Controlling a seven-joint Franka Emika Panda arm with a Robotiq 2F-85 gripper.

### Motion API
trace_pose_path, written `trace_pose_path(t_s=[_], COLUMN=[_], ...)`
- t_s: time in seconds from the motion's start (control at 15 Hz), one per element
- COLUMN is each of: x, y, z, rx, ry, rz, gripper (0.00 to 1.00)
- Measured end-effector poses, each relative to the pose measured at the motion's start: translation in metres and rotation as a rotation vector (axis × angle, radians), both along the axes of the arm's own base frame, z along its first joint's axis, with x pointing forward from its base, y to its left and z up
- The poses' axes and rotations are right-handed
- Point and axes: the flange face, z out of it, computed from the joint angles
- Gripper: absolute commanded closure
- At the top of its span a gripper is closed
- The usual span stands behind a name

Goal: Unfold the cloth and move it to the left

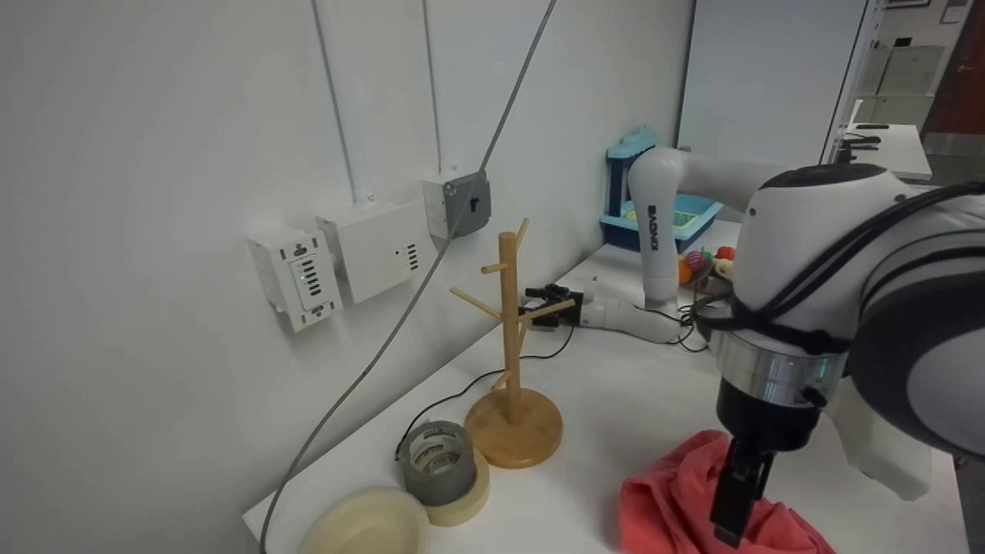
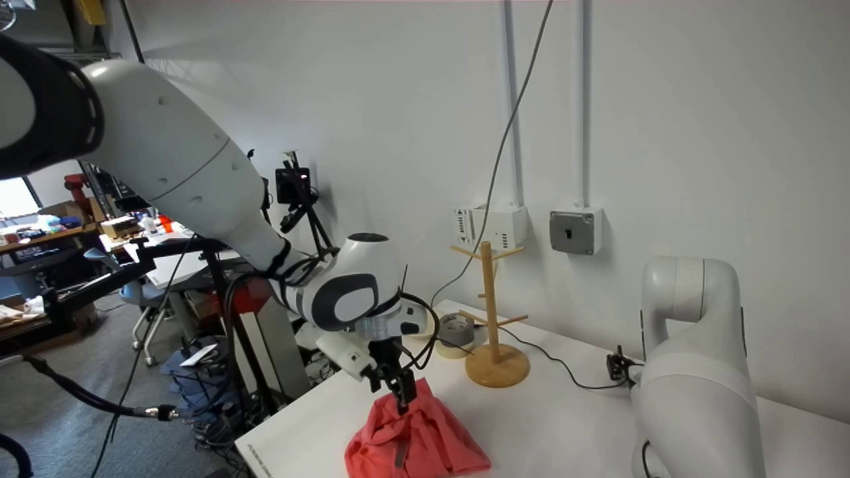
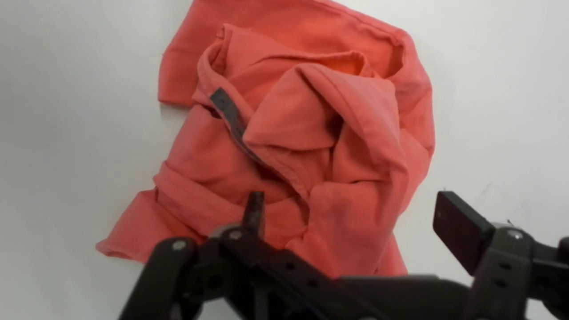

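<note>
Pincer (image 3: 351,206) found with jaws apart, holding nothing, above the crumpled cloth (image 3: 286,131), which lies mid-frame in the wrist view on the desk (image 3: 66,133); good practice would be straddling one raised fold, closing on a single layer, and lifting slowly before drawing leftward.

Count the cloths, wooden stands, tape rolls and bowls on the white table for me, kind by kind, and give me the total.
Cloth: 1
Wooden stand: 1
Tape rolls, grey roll and beige roll: 2
Bowl: 1
Total: 5
</note>
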Motion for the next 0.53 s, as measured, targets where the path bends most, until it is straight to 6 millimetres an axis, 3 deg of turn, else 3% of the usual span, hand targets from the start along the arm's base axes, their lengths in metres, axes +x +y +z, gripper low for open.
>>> trace_pose_path(t_s=[0.13,0.2,0.33,0.53], x=[0.002,0.004,0.006,0.010], y=[0.006,0.009,0.017,0.023], z=[-0.010,-0.016,-0.025,-0.035], rx=[0.000,0.000,0.000,0.000], ry=[0.013,0.019,0.029,0.038], rz=[0.003,0.004,0.004,-0.003], gripper=[0.09,0.16,0.39,0.66])
